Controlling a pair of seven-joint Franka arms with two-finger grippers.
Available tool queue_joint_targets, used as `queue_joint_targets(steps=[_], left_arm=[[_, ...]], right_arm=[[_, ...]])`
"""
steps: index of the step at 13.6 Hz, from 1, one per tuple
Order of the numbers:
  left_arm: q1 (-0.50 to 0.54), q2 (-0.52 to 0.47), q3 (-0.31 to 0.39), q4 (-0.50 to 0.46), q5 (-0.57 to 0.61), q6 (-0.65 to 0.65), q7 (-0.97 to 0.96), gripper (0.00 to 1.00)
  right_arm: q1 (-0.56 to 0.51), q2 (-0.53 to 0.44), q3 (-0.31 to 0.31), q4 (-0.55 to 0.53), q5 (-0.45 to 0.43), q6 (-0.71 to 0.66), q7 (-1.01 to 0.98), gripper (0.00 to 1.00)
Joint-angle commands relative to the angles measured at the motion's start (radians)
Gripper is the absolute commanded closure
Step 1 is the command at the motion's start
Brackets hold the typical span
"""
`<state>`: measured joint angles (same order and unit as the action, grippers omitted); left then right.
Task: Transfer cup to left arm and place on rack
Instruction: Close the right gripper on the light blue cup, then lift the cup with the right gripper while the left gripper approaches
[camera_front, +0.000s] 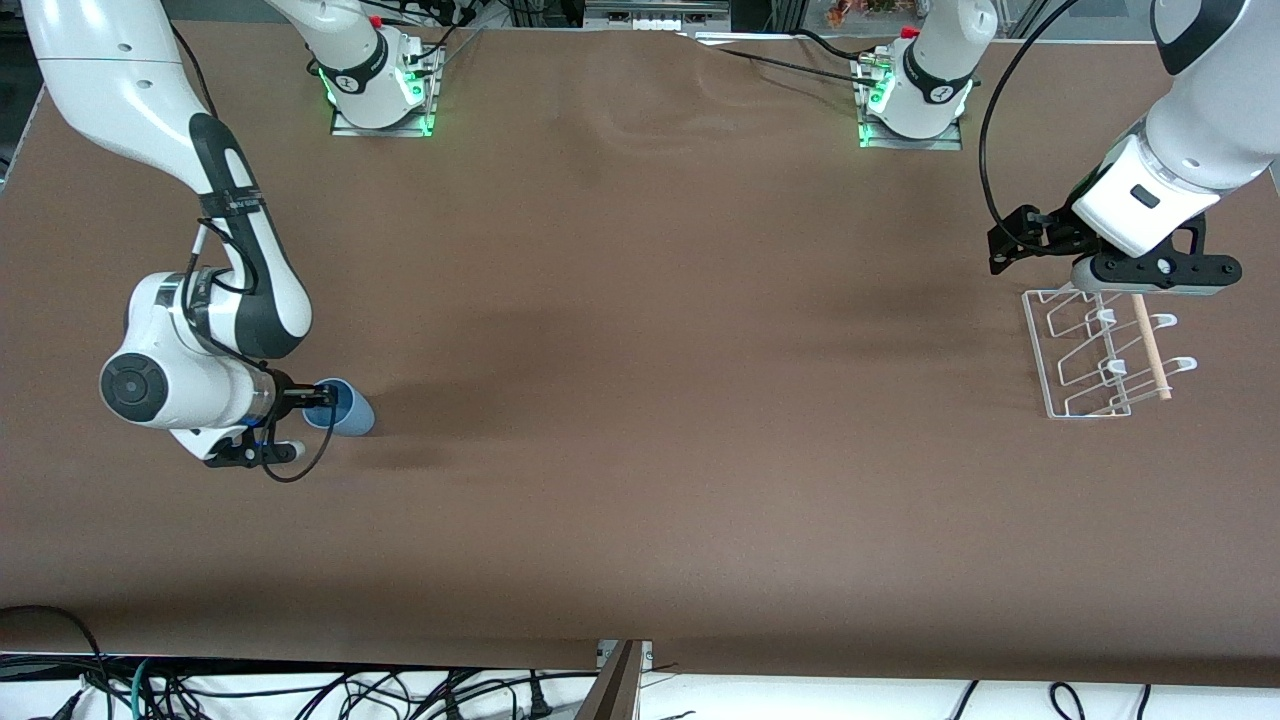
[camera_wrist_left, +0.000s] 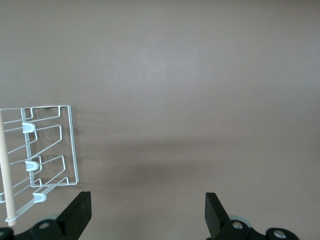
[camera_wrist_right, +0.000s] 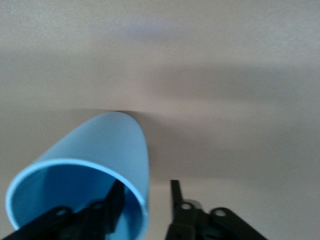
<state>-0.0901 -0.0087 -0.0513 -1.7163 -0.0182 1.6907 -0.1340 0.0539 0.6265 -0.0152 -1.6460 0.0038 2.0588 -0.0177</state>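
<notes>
1. Light-blue tapered plastic cup (camera_front: 344, 408) stands upright on the brown table (camera_front: 640, 420) at the right arm's end.
2. Right claw (camera_front: 322, 396) is at the cup's rim (camera_wrist_right: 75, 170): one finger (camera_wrist_right: 114, 202) inside, one outside, clear of the wall.
3. Left claw (camera_front: 1155, 271) hangs over the white wire rack (camera_front: 1100, 352), fingers (camera_wrist_left: 80, 212) spread wide, holding nothing.
4. Rack's wooden dowel (camera_front: 1151, 346) lies across its prongs.

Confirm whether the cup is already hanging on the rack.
No. The cup stands at the right arm's end of the table with the right end effector at its rim, well apart from the rack.
</notes>
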Motion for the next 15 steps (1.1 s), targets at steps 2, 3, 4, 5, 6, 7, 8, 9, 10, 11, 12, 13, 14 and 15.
queue_joint_targets(steps=[2, 3, 4, 5, 6, 7, 8, 9, 10, 11, 12, 13, 14, 15], left_arm=[[-0.003, -0.004, -0.002, 0.014, 0.032, -0.016, -0.012, 0.00], [-0.003, -0.004, -0.002, 0.014, 0.032, -0.016, -0.012, 0.00], [-0.003, -0.004, -0.002, 0.014, 0.032, -0.016, -0.012, 0.00], [-0.003, -0.004, -0.002, 0.014, 0.032, -0.016, -0.012, 0.00], [-0.003, -0.004, -0.002, 0.014, 0.032, -0.016, -0.012, 0.00], [-0.003, -0.004, -0.002, 0.014, 0.030, -0.016, -0.013, 0.00], [-0.002, -0.004, -0.001, 0.015, 0.020, -0.014, -0.010, 0.00], [-0.003, -0.004, -0.002, 0.014, 0.021, -0.014, -0.009, 0.00], [-0.008, 0.001, -0.004, 0.015, 0.024, -0.016, -0.010, 0.00], [-0.011, 0.012, -0.015, 0.015, 0.023, -0.016, -0.010, 0.00], [-0.013, 0.024, -0.024, 0.015, 0.023, -0.016, -0.010, 0.00], [-0.014, 0.048, -0.027, 0.015, 0.018, -0.019, -0.012, 0.00], [-0.022, 0.056, -0.032, 0.015, 0.005, -0.031, -0.012, 0.00], [-0.029, 0.065, -0.036, 0.015, -0.008, -0.032, -0.010, 0.00]], right_arm=[[0.009, 0.012, 0.004, 0.020, 0.010, -0.005, 0.035, 1.00], [0.009, 0.012, 0.009, 0.023, 0.010, -0.006, 0.057, 1.00], [0.012, 0.012, 0.011, 0.037, 0.009, -0.015, 0.083, 1.00], [0.023, 0.007, 0.011, 0.050, 0.010, -0.037, 0.108, 1.00], [0.038, 0.002, 0.011, 0.072, 0.012, -0.087, 0.134, 1.00], [0.058, 0.001, 0.012, 0.112, 0.018, -0.162, 0.174, 1.00], [0.082, 0.001, 0.012, 0.161, 0.037, -0.243, 0.218, 1.00], [0.107, 0.002, 0.014, 0.196, 0.079, -0.306, 0.272, 1.00], [0.128, 0.001, 0.012, 0.218, 0.141, -0.330, 0.312, 1.00], [0.141, 0.001, 0.014, 0.239, 0.238, -0.335, 0.355, 1.00], [0.155, -0.001, 0.014, 0.256, 0.346, -0.347, 0.405, 1.00], [0.179, 0.001, 0.014, 0.282, 0.437, -0.358, 0.471, 1.00], [0.210, 0.001, 0.014, 0.299, 0.487, -0.358, 0.537, 1.00], [0.230, 0.001, 0.015, 0.307, 0.534, -0.356, 0.598, 1.00]])
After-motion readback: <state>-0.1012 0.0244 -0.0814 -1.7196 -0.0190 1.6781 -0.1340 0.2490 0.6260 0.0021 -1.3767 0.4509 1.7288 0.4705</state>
